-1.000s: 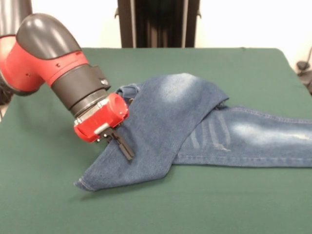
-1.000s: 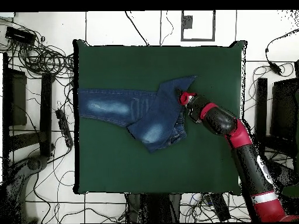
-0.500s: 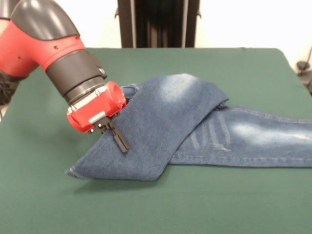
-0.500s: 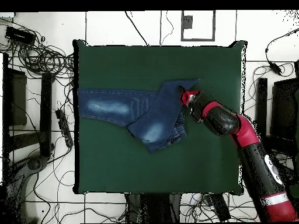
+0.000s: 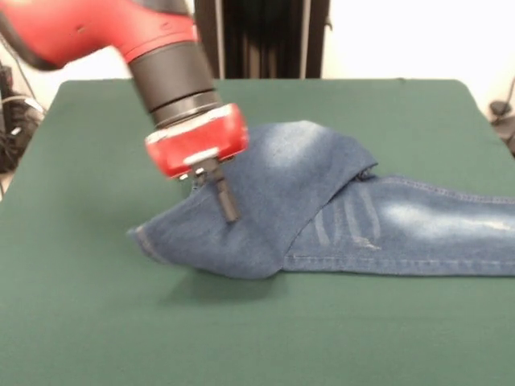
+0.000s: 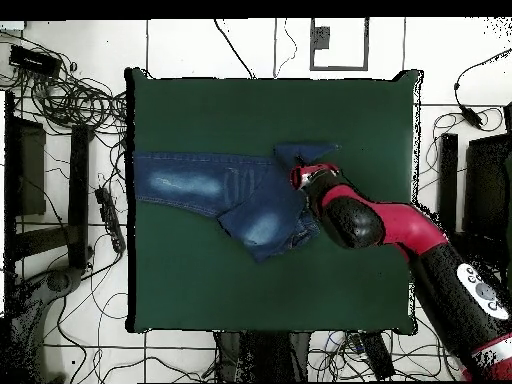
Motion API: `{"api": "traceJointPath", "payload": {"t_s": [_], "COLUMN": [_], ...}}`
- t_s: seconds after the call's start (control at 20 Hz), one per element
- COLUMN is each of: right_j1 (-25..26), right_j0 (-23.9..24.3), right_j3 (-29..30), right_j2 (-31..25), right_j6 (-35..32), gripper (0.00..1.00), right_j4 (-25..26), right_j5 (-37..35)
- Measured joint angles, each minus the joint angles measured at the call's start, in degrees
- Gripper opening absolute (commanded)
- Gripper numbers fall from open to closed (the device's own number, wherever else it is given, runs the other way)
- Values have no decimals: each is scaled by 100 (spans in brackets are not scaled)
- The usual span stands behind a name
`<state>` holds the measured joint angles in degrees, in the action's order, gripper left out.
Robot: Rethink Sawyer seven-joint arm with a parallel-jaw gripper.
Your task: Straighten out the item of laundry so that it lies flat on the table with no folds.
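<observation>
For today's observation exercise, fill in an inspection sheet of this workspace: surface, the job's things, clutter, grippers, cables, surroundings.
Surface: the table, covered in dark green cloth.
Job's things: the jeans, one leg flat and reaching the picture's right edge in the front view, the other folded across it with its hem end raised off the cloth.
Clutter: nothing seen on the table.
Grippers: the gripper over the folded leg, its dark finger against the denim; shut on it.
Cables: tangled cables on the floor around the table.
Surroundings: tiled floor, dark equipment beside the table.

Plenty of open table (image 5: 88,322) all around me. Only thing in my way is the folded jeans (image 5: 322,209), humped up right under my gripper (image 5: 228,211).
</observation>
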<state>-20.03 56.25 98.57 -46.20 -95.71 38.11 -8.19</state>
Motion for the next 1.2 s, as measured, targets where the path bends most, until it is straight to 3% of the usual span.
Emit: {"api": "traceJointPath", "payload": {"t_s": [0.4, 0.9, 1.1, 1.2], "right_j1": [-1120, -1288, -1275, -1239], "right_j0": [-1391, -1589, -2141, -2766], "right_j3": [1158, 2263, 2540, 2587], "right_j2": [1377, 1962, 2638, 3216], "right_j6": [-1102, -1177, -1177, -1177], "gripper": [0, 0, 0, 0], "right_j4": [-705, -616, -572, -627], "right_j5": [1487, 1960, 2161, 2465]}}
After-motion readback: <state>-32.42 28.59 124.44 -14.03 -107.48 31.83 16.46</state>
